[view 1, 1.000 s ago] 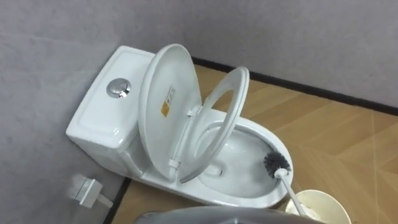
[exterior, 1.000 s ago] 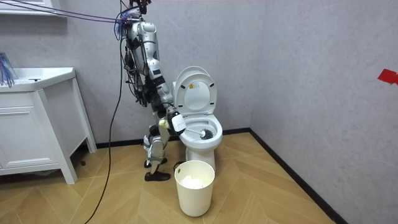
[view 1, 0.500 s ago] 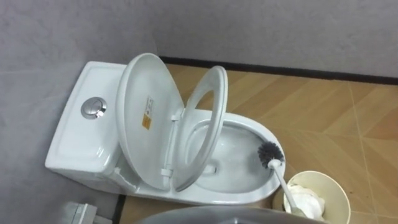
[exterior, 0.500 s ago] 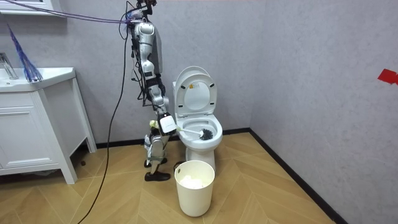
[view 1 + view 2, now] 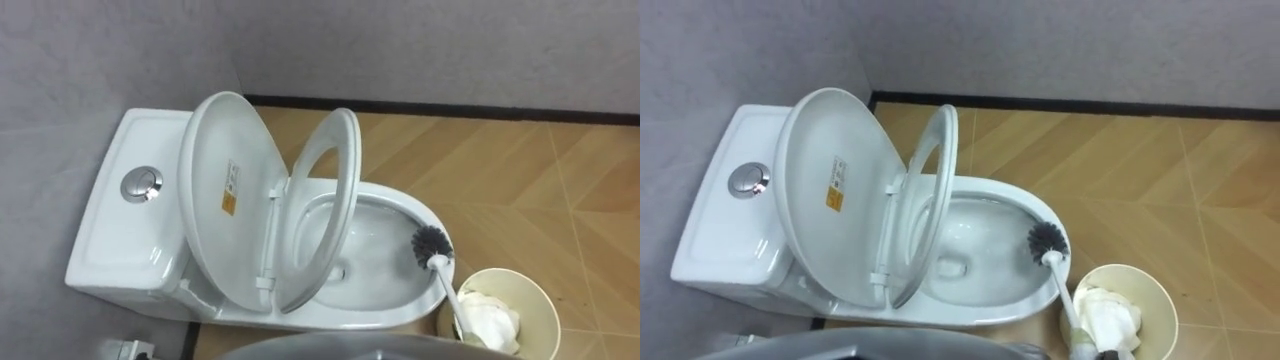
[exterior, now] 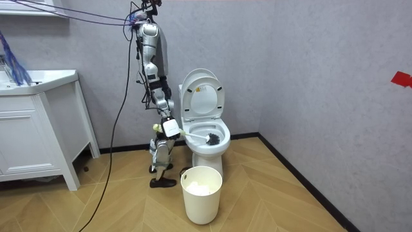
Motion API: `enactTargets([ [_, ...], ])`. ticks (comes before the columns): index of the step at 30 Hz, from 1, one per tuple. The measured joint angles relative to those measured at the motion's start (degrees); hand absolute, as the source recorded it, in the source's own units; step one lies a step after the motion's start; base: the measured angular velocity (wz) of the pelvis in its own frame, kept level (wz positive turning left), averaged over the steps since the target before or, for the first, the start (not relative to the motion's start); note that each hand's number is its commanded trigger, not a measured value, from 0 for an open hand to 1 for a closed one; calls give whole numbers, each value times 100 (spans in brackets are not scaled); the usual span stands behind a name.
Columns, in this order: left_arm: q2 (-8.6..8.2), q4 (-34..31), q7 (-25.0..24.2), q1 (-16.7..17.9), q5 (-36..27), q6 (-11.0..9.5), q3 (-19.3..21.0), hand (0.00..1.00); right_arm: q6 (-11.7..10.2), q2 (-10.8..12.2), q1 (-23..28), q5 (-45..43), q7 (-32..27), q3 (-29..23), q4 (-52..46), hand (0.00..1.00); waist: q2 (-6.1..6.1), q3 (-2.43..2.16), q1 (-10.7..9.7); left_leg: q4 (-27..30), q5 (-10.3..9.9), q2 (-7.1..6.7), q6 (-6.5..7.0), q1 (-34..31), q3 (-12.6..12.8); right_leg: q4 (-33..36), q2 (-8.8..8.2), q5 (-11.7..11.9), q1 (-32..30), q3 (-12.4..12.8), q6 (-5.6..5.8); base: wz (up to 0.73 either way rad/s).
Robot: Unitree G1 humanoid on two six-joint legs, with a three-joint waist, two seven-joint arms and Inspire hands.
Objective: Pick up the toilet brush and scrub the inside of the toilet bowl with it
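**Q:** Where's the brush (image 5: 432, 244)? Can't see your grip in the head cams.

**A:** Yeah, the thin white handle gets cut off at the bottom edge there. In the room view my right hand (image 6: 170, 127) is clenched round its end, though it's tiny. The round dark bristle head sits inside the glossy white toilet (image 5: 130, 235), against the bowl's front rim. Lid (image 5: 225, 190) and seat (image 5: 335, 185) are both up. The round bin (image 5: 537, 300) nearby has crumpled paper (image 5: 488, 318) in it.

You're looking at a toilet (image 5: 385, 312) with its lid (image 5: 225, 190) and seat (image 5: 338, 170) standing raised. A brush (image 5: 432, 245) is resting bristles-first inside the bowl's rim, beside a bin (image 5: 500, 272) holding crumpled paper (image 5: 490, 315).
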Motion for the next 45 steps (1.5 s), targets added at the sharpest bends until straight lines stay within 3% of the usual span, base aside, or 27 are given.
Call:
enactTargets([
  [8, 1, 0, 35, 1, 0, -56, -100, 0, -146, 1, 5, 87, -377, -18, 1, 100, 34, -12, -8, -15, -4, 4, 7, -5, 11, 0, 6, 42, -37, 18, 13, 0],
  [15, 1, 1, 51, 4, 1, -153, -102, 0, -173, -64, -68, 937, -1163, -738, -209, 100, 57, 1, -109, -78, -49, 35, 78, -16, 58, 26, 53, 51, -99, 78, 17, -4],
  [25, 19, 2, 65, 2, -6, -339, -100, 0, -434, -96, 18, 1862, -1767, -790, -1037, 100, 71, 7, -266, -173, -84, 70, 117, -21, 182, 68, 94, 80, -212, 174, 24, -6],
  [34, 19, 172, 28, 25, -9, -298, -127, 0, -334, -95, 52, 2489, -1753, -793, -582, 100, 73, 8, -262, -160, -84, 75, 116, -10, 258, 52, 96, 80, -212, 215, 23, -3],
  [45, 25, 175, -26, 75, -13, -301, -152, 0, -305, -90, 10, 2489, -1451, -783, -408, 100, 56, 10, -244, -159, -84, 79, 117, 2, 245, 58, 99, 80, -215, 228, 22, 0],
])
